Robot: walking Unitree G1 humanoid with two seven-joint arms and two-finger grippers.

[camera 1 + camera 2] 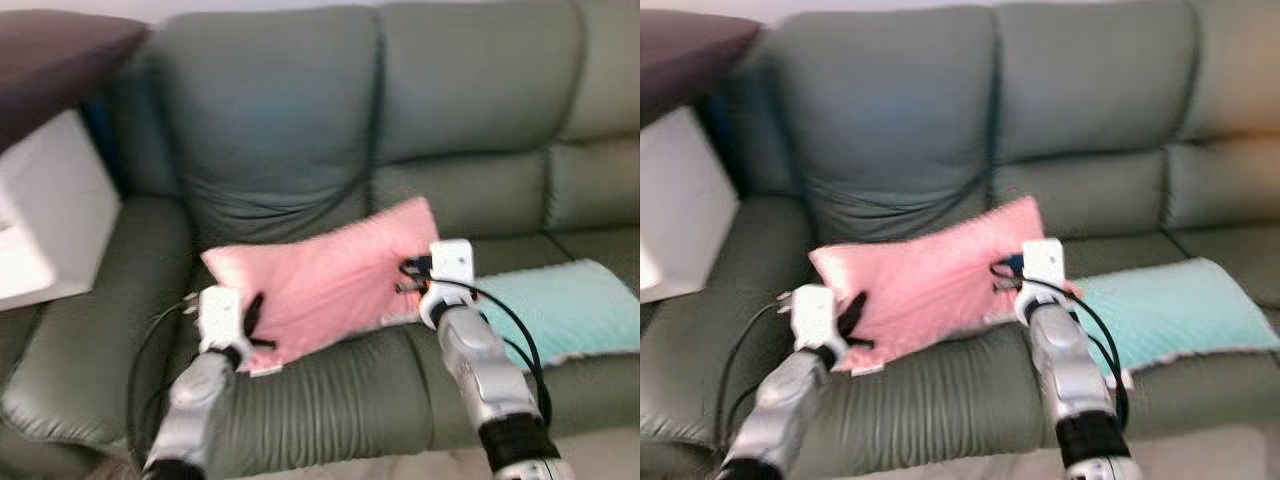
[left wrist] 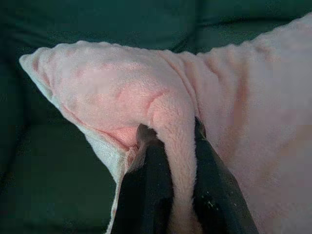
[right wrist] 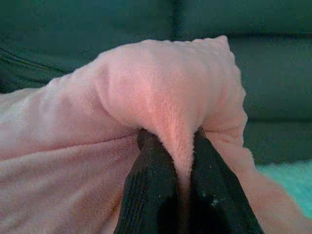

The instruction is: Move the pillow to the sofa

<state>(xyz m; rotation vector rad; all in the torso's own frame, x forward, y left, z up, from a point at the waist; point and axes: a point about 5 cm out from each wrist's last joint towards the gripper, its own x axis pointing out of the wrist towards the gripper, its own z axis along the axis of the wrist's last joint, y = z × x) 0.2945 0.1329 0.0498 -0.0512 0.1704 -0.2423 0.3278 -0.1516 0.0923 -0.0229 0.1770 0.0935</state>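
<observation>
Green leather sofa [image 1: 470,90]; left claw [image 2: 171,146], right claw [image 3: 181,146] each pinch pink pillow [image 1: 330,280]

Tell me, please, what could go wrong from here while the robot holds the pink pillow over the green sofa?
1. Each gripper pinches only a thin fold of the pillow: the left gripper near one corner, the right gripper near another. The plush fabric may slip out if pulled.
2. If one side lets go first, the pillow may swing and slide off the sofa front edge.
3. It could land partly on the mint pillow beside it and rumple it.
</observation>
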